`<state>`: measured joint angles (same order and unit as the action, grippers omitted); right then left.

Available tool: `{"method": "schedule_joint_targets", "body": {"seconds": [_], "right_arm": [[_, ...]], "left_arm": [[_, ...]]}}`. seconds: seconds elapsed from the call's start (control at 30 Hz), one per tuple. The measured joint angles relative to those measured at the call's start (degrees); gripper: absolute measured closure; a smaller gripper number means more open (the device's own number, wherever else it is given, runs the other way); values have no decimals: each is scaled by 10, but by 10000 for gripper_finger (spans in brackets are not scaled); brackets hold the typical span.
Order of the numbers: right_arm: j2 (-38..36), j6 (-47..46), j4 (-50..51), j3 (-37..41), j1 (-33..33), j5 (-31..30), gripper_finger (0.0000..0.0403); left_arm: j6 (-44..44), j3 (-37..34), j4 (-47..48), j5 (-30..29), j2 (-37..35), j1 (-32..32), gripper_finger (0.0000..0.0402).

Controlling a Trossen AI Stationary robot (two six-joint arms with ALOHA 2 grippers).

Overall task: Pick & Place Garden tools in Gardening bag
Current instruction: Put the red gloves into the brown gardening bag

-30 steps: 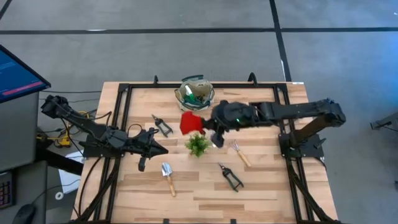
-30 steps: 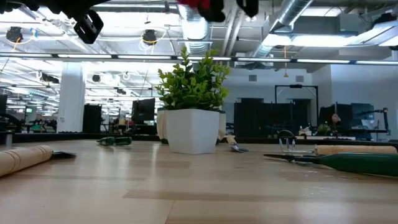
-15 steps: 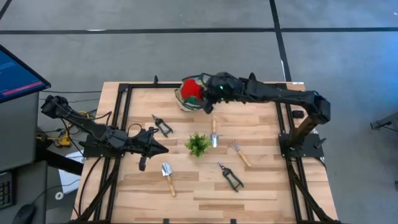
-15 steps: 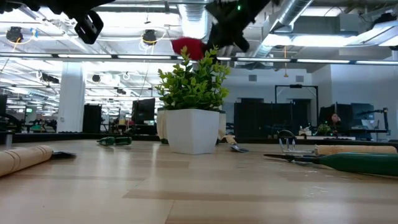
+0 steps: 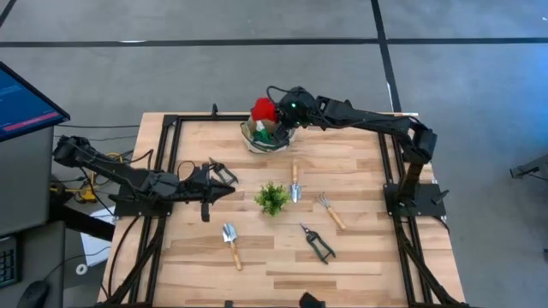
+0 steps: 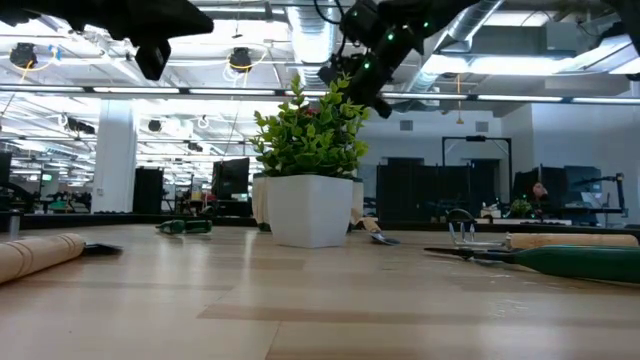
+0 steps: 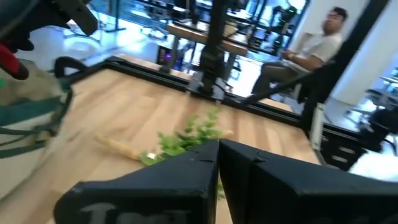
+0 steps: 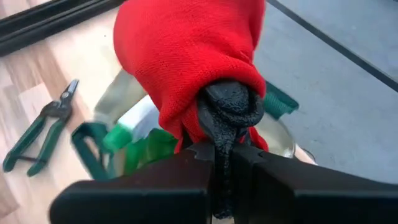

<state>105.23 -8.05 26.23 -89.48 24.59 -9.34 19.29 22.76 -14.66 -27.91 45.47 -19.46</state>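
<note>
The right gripper (image 8: 222,149) is clamped on the red gloves (image 8: 186,68), which hang just above the open bag (image 5: 267,135), its green bottle (image 8: 134,134) directly below; half a second ago they hung nearer its middle. The left gripper (image 5: 224,190), closed and empty, has shifted slightly by the shears (image 5: 224,174)

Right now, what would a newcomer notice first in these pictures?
First, the red gloves, gripped by the right gripper above the bag at the table's far edge. Next, the plant mid-table, with tools around it. The left gripper waits, shut, left of the plant.
</note>
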Motion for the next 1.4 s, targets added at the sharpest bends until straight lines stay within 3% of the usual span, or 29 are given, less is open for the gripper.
{"method": "schedule_joint_targets", "body": {"seconds": [0.87,1.4], "right_arm": [[21,9,23,-13,17,52,392],[21,41,35,-13,9,70,162]], "left_arm": [[0,0,0,1,0,57,400],[0,0,0,1,0,57,400]]}}
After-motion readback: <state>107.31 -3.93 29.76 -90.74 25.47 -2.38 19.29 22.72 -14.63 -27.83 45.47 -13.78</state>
